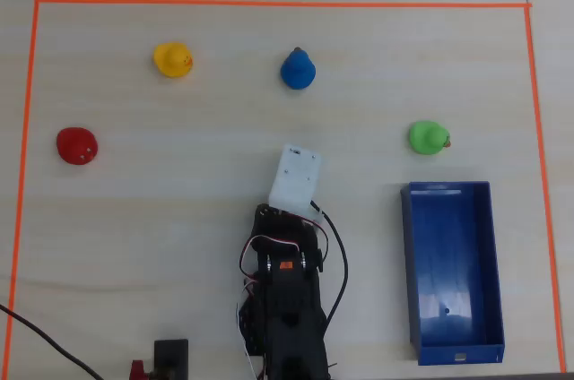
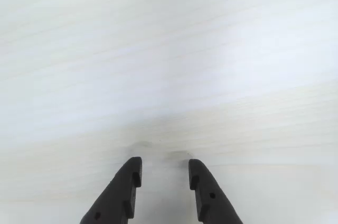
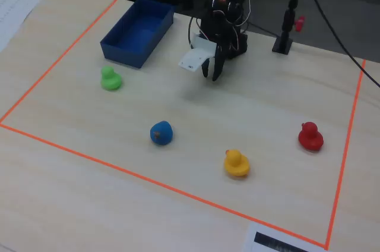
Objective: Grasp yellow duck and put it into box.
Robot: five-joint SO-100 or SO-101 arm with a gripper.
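Observation:
The yellow duck [image 1: 173,59] stands on the pale table at the upper left of the overhead view, and near the front in the fixed view [image 3: 236,163]. The dark-blue box [image 1: 448,254] lies empty at the right of the arm; in the fixed view [image 3: 139,29] it is at the back left. My gripper [image 3: 211,72] hangs just above the bare table by the arm's base, far from the duck. In the wrist view the gripper [image 2: 165,163] is open and empty, with only table ahead. In the overhead view the white wrist mount [image 1: 296,174] hides it.
A blue duck [image 1: 298,69], a green duck [image 1: 428,137] just beyond the box, and a red duck [image 1: 76,145] stand apart on the table. Orange tape [image 1: 269,4] frames the work area. A black stand [image 3: 285,38] sits beside the arm.

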